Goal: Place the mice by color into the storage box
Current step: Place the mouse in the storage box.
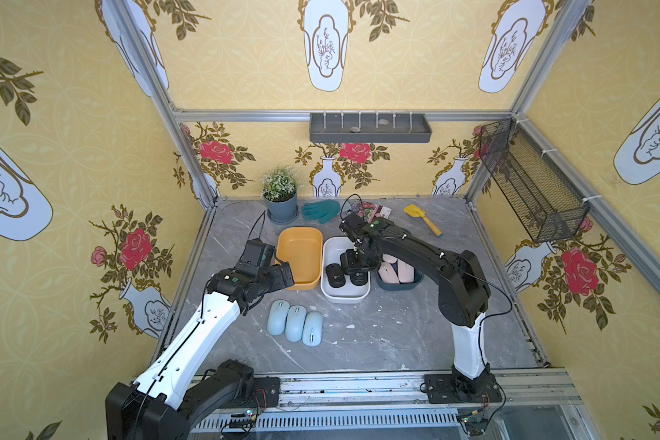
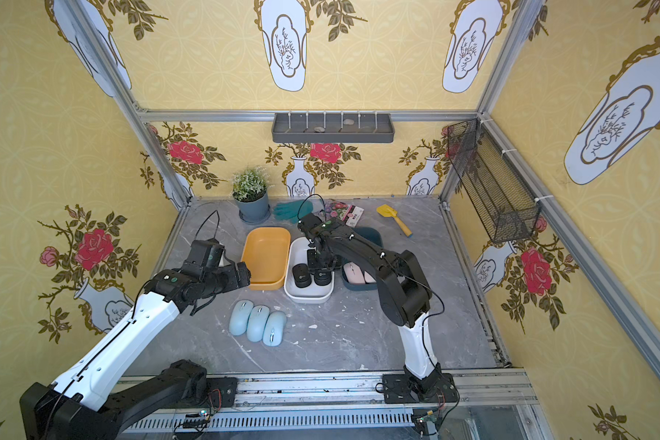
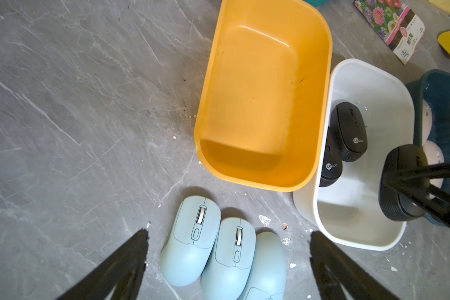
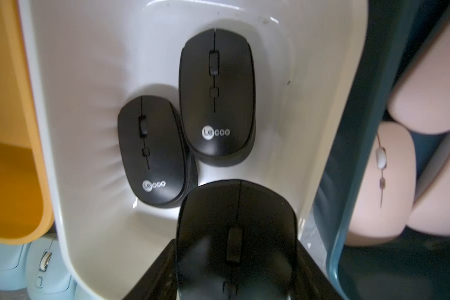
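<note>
**Third black mouse hanging over the white box**

The right gripper (image 1: 355, 263) is pinching a black mouse (image 4: 235, 228) by its flanks. It is holding the mouse over the white box (image 4: 76, 155), toward the long wall that runs just beside the dark blue box (image 4: 348, 181). The held mouse's long axis is running along the white box's length, the same way as the two black mice (image 4: 151, 153) lying side by side on the white box's floor. Those two are sitting ahead of the held one's nose, with the nearer tail almost under it. By my reading, the coming move is turning on a straight descent onto the bare floor behind them, since drifting forward could land it on that tail.

The left gripper (image 3: 229, 235), jaws spread and empty, is hovering over the three light blue mice (image 1: 295, 323). These are lying on the table off the white box's corner nearest the left arm. The pink mice (image 4: 385, 181) are resting in the dark blue box.
</note>
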Controlling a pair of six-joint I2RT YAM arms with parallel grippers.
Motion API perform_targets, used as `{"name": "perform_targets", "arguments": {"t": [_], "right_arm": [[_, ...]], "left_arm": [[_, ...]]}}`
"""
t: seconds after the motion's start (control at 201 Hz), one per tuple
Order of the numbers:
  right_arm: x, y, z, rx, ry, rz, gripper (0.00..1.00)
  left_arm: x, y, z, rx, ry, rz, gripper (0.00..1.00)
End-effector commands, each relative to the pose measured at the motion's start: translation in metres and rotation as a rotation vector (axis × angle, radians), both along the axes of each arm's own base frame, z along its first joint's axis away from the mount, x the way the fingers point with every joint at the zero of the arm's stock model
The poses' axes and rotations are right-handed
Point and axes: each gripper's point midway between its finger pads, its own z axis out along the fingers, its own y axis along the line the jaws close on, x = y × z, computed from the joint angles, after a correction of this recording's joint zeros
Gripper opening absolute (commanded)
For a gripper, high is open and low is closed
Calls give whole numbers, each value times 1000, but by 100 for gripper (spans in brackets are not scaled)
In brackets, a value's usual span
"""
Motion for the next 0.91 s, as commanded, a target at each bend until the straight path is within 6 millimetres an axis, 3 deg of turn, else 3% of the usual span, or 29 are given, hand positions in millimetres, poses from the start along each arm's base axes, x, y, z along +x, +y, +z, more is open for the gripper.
{"name": "perform_targets", "arguments": {"t": [0.0,0.294,0.463,0.582,0.782,0.906], "right_arm": [[22,6,-4,40,-27,49,52],[58,-1,-20,71,-30,20,53],[68,5,-23,76,-35,29,55],[72,9,-14,91,-52,32,69],[78,10,17,109,-114,29,79],[79,8,33,103,-143,27,79]], "left_arm": [[7,1,3,18,-14,6,98],[11,-4,-17,41,58,-18,98],[13,-5,-15,42,57,-24,98],[12,-5,-13,43,56,-23,98],[5,-4,-16,36,73,-25,98],[-3,-1,-20,33,84,-20,98]]}}
